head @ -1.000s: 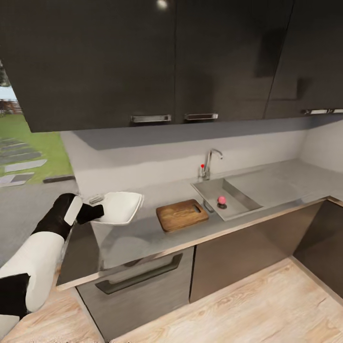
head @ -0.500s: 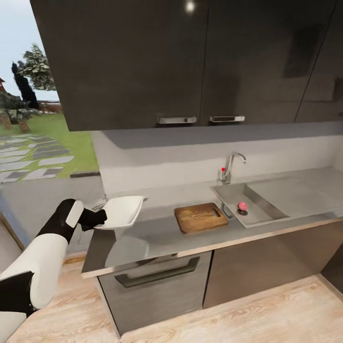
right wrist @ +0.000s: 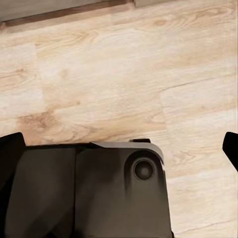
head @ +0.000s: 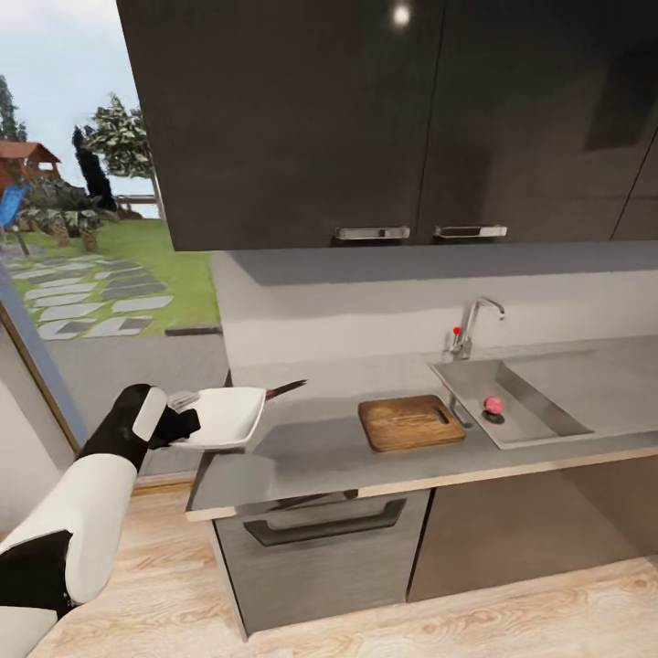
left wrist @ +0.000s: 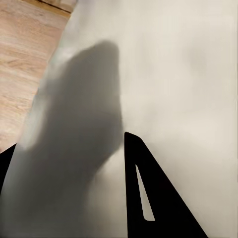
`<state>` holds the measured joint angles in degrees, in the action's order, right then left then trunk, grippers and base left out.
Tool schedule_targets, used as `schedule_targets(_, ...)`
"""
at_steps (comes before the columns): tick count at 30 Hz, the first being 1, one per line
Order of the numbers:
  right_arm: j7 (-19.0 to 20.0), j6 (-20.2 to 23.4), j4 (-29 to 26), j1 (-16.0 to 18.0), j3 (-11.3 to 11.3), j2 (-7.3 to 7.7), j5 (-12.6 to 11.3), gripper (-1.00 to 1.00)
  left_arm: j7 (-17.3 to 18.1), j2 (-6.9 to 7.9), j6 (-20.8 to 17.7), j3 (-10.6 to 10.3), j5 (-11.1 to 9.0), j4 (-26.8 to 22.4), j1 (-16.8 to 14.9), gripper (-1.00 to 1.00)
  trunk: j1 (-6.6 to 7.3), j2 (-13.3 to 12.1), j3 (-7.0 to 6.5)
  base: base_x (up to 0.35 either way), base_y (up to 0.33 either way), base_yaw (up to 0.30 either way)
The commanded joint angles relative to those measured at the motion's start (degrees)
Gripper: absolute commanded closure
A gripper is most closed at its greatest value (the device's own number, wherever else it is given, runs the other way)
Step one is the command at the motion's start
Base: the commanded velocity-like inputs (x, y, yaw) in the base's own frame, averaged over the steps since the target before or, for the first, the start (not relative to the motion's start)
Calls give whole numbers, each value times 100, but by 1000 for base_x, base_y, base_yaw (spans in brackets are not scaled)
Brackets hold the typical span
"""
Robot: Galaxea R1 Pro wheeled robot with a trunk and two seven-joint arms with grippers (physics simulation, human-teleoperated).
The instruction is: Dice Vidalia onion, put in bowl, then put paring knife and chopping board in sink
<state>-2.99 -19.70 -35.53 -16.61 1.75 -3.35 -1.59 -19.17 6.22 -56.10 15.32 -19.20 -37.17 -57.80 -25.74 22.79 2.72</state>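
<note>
While the left end effector (head: 183, 419) grips the bowl (head: 224, 416) by its rim off the surface's (head: 311, 448) left end, we note the knife (head: 285, 389) just behind the bowl, the board (head: 409, 422) beside the sink (head: 539, 429), and the pink onion (head: 493, 405) in the basin. Right end effector (right wrist: 124, 148): fingers spread wide over the floor (right wrist: 119, 74).
</note>
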Motion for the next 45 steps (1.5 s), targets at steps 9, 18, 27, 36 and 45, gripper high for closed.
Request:
schedule_targets(9,-35,-8,-109,-1,17,36,-16,-100,-281,-259,-15,-3,-57,-170,-3,100,-4,13,12,0,0,3)
schedule_targets(18,-35,-7,-112,-1,19,36,-8,-100,-289,-270,-15,6,-57,-159,6,100,-4,13,12,0,-105,0)
schedule_targets(27,-46,-1,-112,-1,19,36,-8,-100,-291,-272,-19,17,-57,-108,6,100,-4,13,12,0,-181,92)
schedule_targets(36,-51,6,-112,-1,19,36,-7,-100,-289,-271,-21,23,-65,-66,6,100,-4,13,12,0,-12,270)
schedule_targets(45,-51,10,-112,-1,19,36,-5,-100,-287,-278,84,21,-74,147,6,100,-4,13,12,0,-140,43)
